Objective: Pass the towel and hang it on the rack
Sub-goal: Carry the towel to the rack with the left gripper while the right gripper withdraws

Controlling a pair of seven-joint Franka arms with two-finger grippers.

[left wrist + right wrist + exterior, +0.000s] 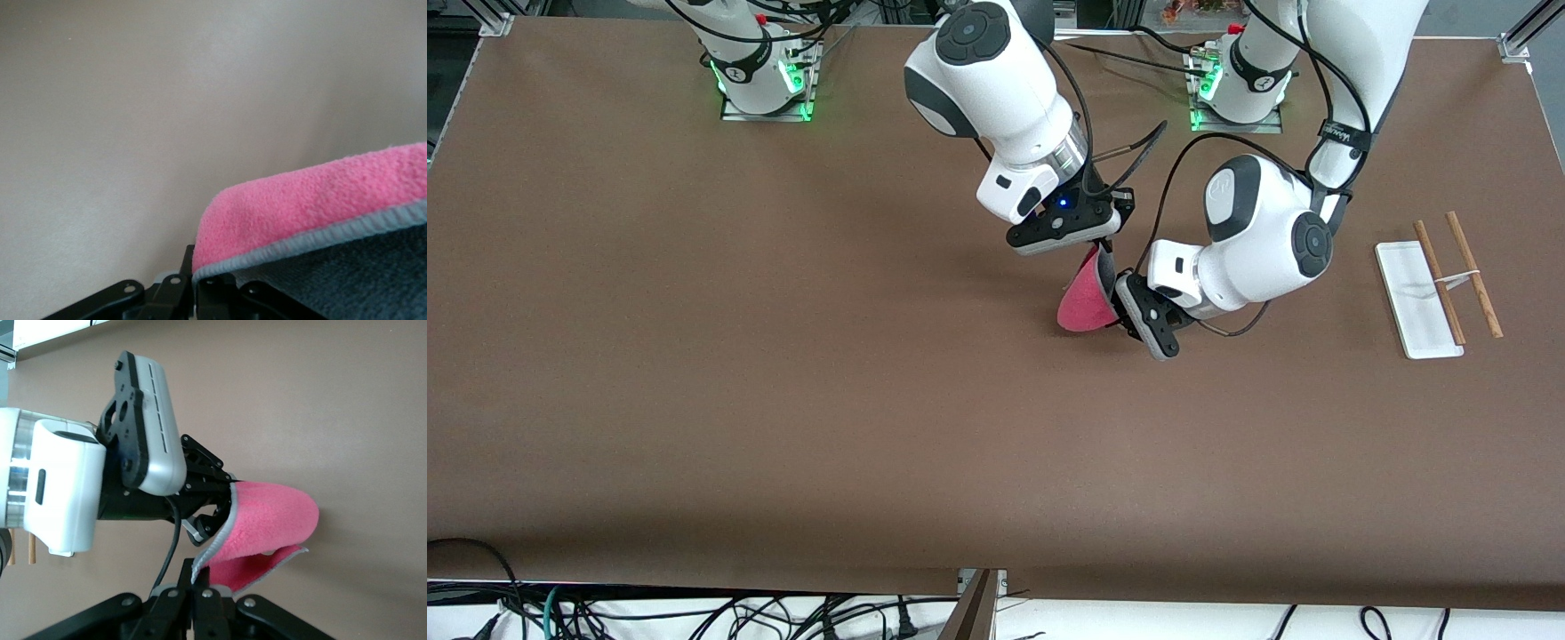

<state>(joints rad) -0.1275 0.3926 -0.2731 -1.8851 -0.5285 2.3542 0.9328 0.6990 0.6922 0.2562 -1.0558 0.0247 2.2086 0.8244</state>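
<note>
Midway, the soft pink-and-grey towel (1086,300) hangs pinched by both the right claw (1100,255) and left claw (1119,300) above the brown table (783,373), unhung from the white-based, wooden-rod rack (1439,286).

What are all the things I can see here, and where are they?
towel: one, pink-red with a dark grey face and pale hem, held up over the middle of the table between both pincers.
rack: one, white base with two light-brown rods, lying at the left arm's end of the table.
table: one, brown.
right pincer: one, black, shut on the towel's top edge.
left pincer: one, black, shut on the towel from the side.
</note>
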